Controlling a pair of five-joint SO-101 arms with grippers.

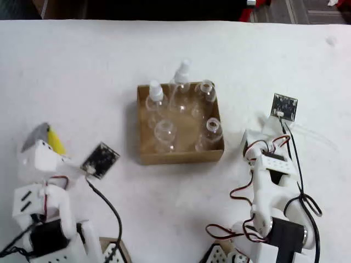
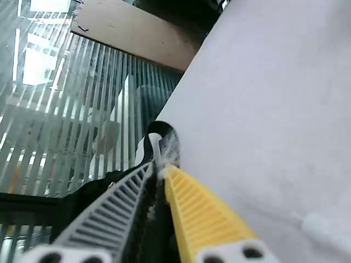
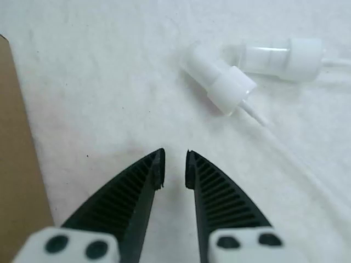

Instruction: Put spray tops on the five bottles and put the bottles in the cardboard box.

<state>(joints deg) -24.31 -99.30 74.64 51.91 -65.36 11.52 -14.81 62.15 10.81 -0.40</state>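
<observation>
The cardboard box (image 1: 143, 156) sits mid-table with five clear bottles standing in it. Two at the back carry spray tops (image 1: 156, 90) (image 1: 182, 70); the other three (image 1: 205, 90) (image 1: 164, 131) (image 1: 211, 129) have bare necks. Two loose spray tops (image 3: 222, 79) (image 3: 285, 55) lie on the white cloth just ahead of my right gripper (image 3: 174, 164), which is open by a narrow gap with nothing in it. The box wall (image 3: 13, 164) runs beside it. My left gripper (image 2: 162, 171), with one grey and one yellow finger, is shut and points at the table's left edge (image 1: 46, 130).
White cloth (image 1: 82, 71) covers the table. The right arm (image 1: 271, 164) stands just right of the box and the left arm (image 1: 38, 192) at the near left corner. Beyond the table edge is a slatted wall (image 2: 66, 109). Open cloth lies behind and left of the box.
</observation>
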